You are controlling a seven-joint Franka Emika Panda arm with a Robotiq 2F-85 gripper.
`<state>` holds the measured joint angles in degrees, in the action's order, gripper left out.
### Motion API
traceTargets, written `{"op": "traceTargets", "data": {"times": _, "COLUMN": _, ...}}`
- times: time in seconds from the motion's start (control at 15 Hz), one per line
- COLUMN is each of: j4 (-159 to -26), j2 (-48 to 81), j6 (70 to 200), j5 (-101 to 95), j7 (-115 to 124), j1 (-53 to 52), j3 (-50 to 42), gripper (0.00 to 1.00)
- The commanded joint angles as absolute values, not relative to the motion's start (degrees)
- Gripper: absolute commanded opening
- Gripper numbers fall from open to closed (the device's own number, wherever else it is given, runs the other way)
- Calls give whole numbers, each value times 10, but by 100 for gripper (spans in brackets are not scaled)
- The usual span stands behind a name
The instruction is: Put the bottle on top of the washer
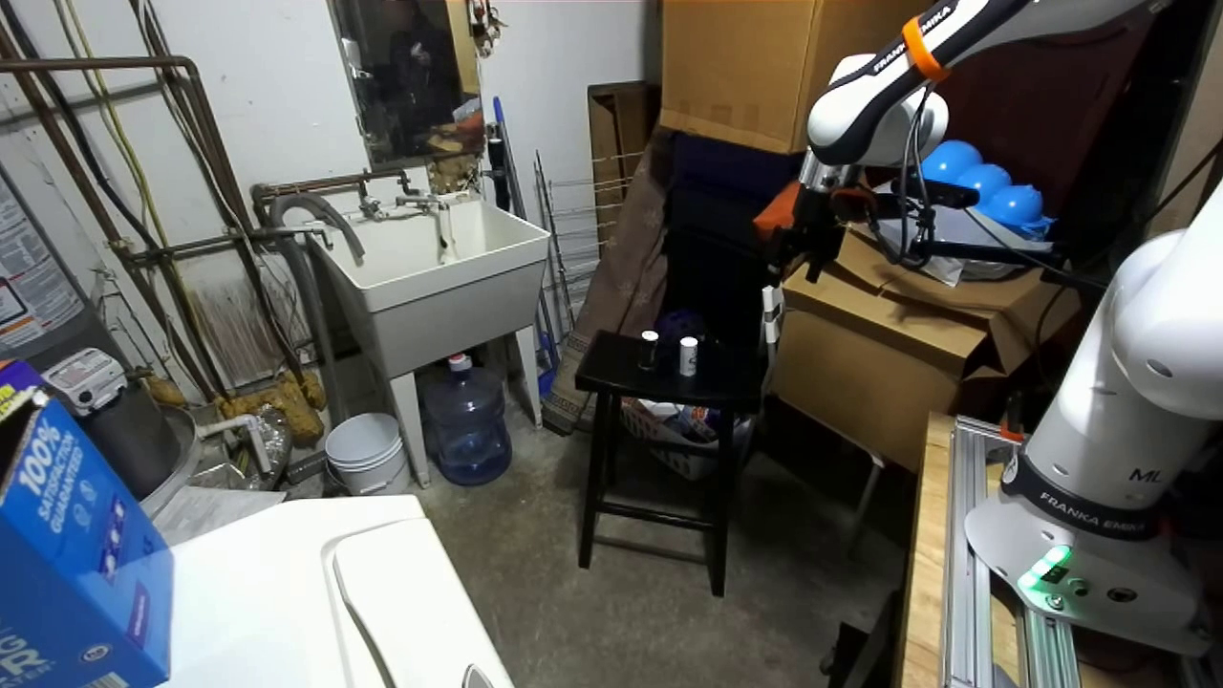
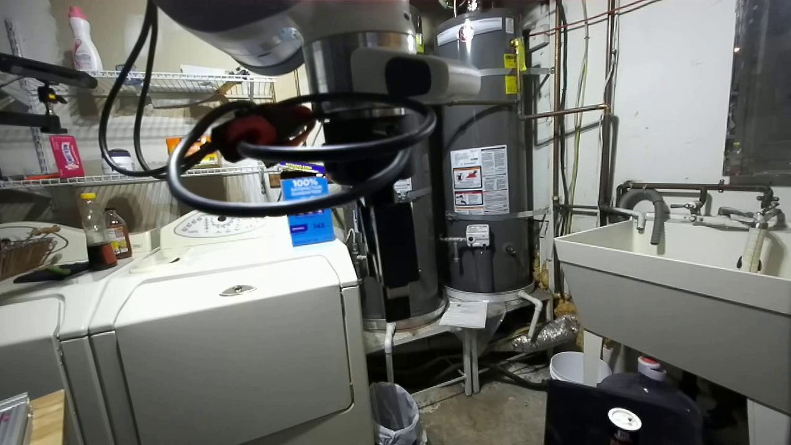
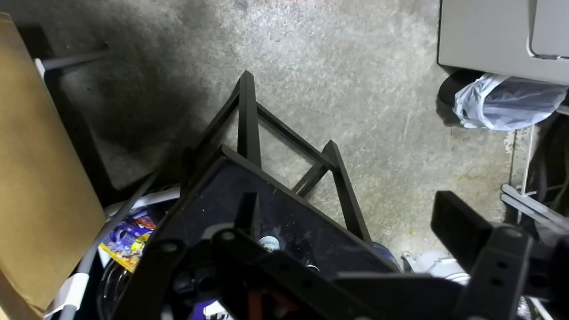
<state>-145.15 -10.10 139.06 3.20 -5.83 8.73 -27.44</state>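
Two small bottles stand upright on a black stool (image 1: pixel 611 368): a dark bottle with a white cap (image 1: pixel 649 354) and a white bottle (image 1: pixel 688 357). In the wrist view the white bottle (image 3: pixel 269 243) shows beside my left finger. The dark one's rim (image 3: pixel 313 268) is mostly hidden by the gripper. A white cap (image 2: pixel 624 419) shows low in an exterior view. My gripper (image 3: pixel 351 213) is open and empty, above the stool. In both exterior views the gripper (image 1: pixel 801 256) (image 2: pixel 395 278) hangs in the air, apart from the bottles. The white washer (image 1: pixel 258 592) (image 2: pixel 235 352) stands across the floor.
A blue box (image 1: pixel 86 554) (image 2: pixel 311 216) stands on the washer. A utility sink (image 1: pixel 449 287), a water jug (image 1: pixel 466 420) and a white bucket (image 1: pixel 365 449) stand behind the stool. Cardboard boxes (image 1: pixel 860 382) are beside the arm. A lined trash bin (image 3: pixel 506 102) stands by the washer.
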Motion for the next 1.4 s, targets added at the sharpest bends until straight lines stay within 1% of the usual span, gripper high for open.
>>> {"op": "traceTargets", "data": {"times": 0.0, "j4": -1451, "j2": -99, "j6": 1389, "j5": 40, "j7": -64, "j1": 119, "j3": -242, "gripper": 100}}
{"op": "traceTargets", "data": {"times": 0.07, "j4": -1438, "j2": -75, "j6": 1412, "j5": 45, "j7": -50, "j1": 122, "j3": -240, "gripper": 100}}
{"op": "traceTargets", "data": {"times": 0.33, "j4": -1339, "j2": 48, "j6": 1395, "j5": 80, "j7": -154, "j1": 133, "j3": -247, "gripper": 100}}
{"op": "traceTargets", "data": {"times": 0.53, "j4": -1244, "j2": 122, "j6": 1309, "j5": 154, "j7": -288, "j1": 165, "j3": -226, "gripper": 100}}
{"op": "traceTargets", "data": {"times": 0.8, "j4": -1114, "j2": 212, "j6": 1235, "j5": 129, "j7": -321, "j1": 222, "j3": -188, "gripper": 100}}
{"op": "traceTargets", "data": {"times": 0.93, "j4": -1049, "j2": 259, "j6": 1197, "j5": 127, "j7": -284, "j1": 240, "j3": -174, "gripper": 100}}
{"op": "traceTargets", "data": {"times": 1.0, "j4": -1128, "j2": 200, "j6": 1245, "j5": 115, "j7": -290, "j1": 237, "j3": -171, "gripper": 100}}
{"op": "traceTargets", "data": {"times": 1.13, "j4": -1082, "j2": 235, "j6": 1223, "j5": 114, "j7": -286, "j1": 250, "j3": -162, "gripper": 100}}
{"op": "traceTargets", "data": {"times": 1.33, "j4": -1064, "j2": 253, "j6": 1218, "j5": 113, "j7": -284, "j1": 253, "j3": -159, "gripper": 100}}
